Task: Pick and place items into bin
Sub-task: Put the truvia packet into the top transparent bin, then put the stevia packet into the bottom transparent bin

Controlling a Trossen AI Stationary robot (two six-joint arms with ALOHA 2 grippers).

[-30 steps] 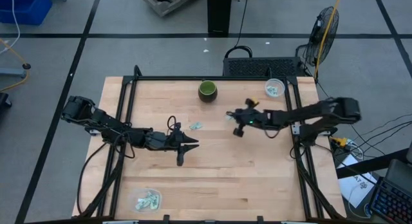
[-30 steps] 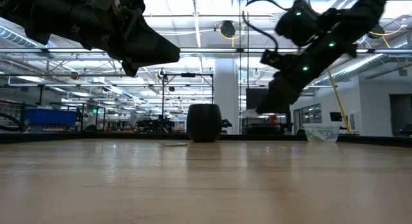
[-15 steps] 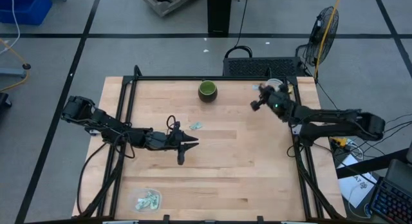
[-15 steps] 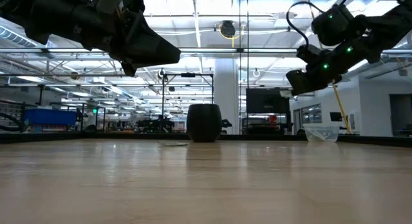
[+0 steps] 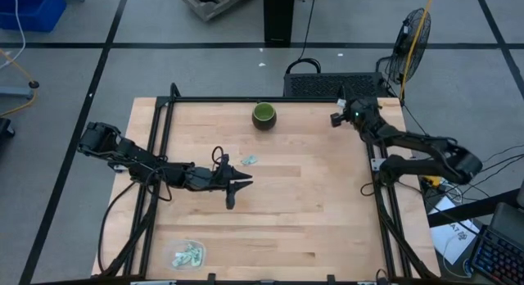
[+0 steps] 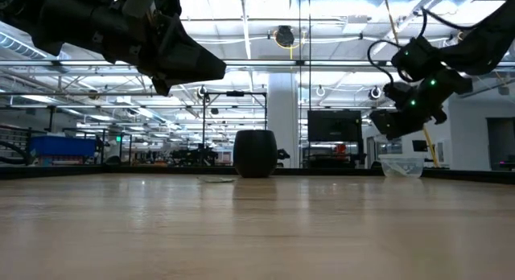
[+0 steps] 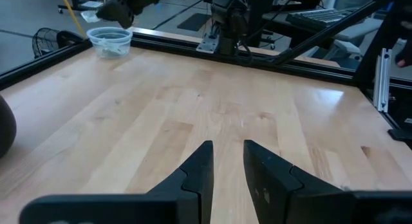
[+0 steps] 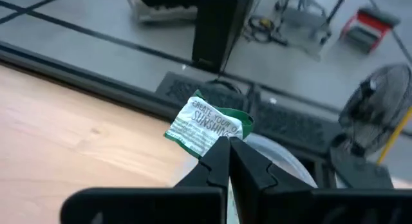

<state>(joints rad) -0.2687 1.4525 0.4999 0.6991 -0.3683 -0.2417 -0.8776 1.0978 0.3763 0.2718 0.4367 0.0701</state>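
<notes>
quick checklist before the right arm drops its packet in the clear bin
1. Packet held: ok. The right gripper is shut on the packet.
2. Gripper over the clear bin: ok in the high view, where the right gripper covers the bin at the table's far right corner.
3. Height above the rim: ok, the low view shows a gap.
4. Room in the bin: cannot tell, its contents are blurred.
5. Left gripper out of the way: ok, it hangs mid-table, fingers slightly apart, empty.
6. Next pick: ok, a loose packet lies near the left gripper.
</notes>
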